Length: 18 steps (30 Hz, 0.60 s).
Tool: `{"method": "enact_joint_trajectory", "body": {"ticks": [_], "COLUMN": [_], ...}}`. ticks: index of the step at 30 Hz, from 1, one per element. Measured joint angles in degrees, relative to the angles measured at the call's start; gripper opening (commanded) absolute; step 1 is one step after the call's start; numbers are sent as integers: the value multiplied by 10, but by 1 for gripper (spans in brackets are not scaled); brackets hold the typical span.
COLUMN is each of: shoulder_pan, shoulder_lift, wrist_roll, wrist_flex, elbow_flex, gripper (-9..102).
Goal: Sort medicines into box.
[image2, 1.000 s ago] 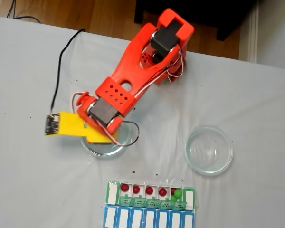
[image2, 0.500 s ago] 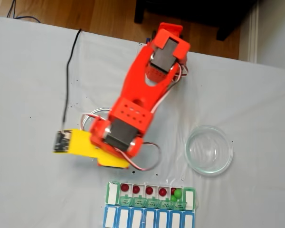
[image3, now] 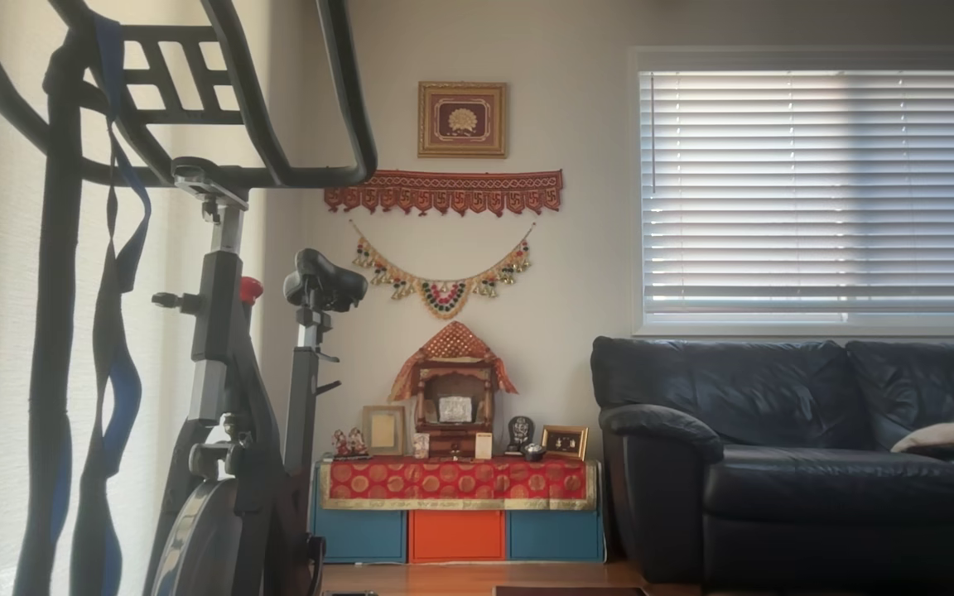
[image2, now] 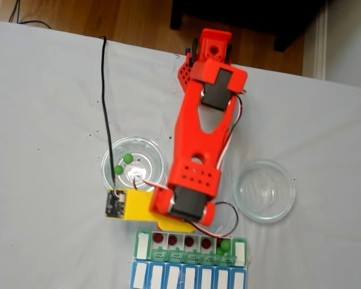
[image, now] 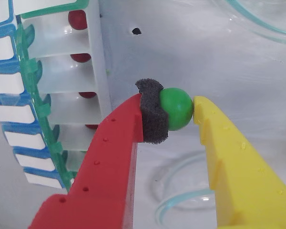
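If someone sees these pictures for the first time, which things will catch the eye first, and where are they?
In the wrist view, a glossy green ball sits pinched between the tool's red finger with its dark foam pad and its yellow finger. In the fixed view, the big orange-red arm reaches across the white table toward the green-lidded pill organizer row, which holds dark red balls.

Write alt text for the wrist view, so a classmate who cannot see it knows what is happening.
A two-fingered tool, one finger red with a dark foam pad and one yellow, pinches a glossy green ball above a white cloth. At left stands a pill organizer with green hinged lids, dark red balls in its white compartments; a clear glass dish lies below.
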Motion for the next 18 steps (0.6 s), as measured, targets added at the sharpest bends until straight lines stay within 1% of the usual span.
{"method": "enact_joint_trajectory", "body": {"ticks": [10,18], "shoulder_pan": [-27,-32], "shoulder_lift": [-17,-24], "wrist_roll": [26,41], "wrist_flex": [0,-25], "elbow_flex": [-10,-11], "gripper": [1,1]}}
